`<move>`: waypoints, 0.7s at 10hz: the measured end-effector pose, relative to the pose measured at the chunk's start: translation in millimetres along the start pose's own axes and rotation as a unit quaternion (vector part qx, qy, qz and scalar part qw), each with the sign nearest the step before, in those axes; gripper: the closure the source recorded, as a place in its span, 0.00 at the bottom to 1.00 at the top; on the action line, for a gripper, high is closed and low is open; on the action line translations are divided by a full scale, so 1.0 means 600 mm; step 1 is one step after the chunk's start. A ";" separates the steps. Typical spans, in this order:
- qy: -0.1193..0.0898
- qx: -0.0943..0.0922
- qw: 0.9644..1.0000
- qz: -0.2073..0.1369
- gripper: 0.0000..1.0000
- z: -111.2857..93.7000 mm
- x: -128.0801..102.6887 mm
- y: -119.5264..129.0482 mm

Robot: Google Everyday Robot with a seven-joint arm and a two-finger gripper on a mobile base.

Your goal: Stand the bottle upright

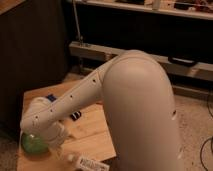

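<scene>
The bottle [88, 163], clear with a white cap and a white label, lies on its side at the front edge of the wooden table [95, 137]. My gripper [56, 136] hangs at the end of the big white arm [75, 97], just up and left of the bottle's cap and beside the green bowl [32, 144]. It holds nothing that I can see, and the wrist hides most of it.
A small black-and-white striped block [76, 116] lies under the forearm. A white thing with a blue top [50, 98] stands further back on the table. Dark cabinets and a metal shelf rail [95, 50] stand behind. The arm's elbow hides the table's right part.
</scene>
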 end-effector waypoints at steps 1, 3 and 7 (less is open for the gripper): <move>0.003 -0.001 1.000 0.001 0.35 0.005 0.003 -0.002; 0.014 0.004 1.000 -0.009 0.35 0.016 0.002 0.003; 0.019 0.006 1.000 -0.011 0.35 0.041 0.004 0.008</move>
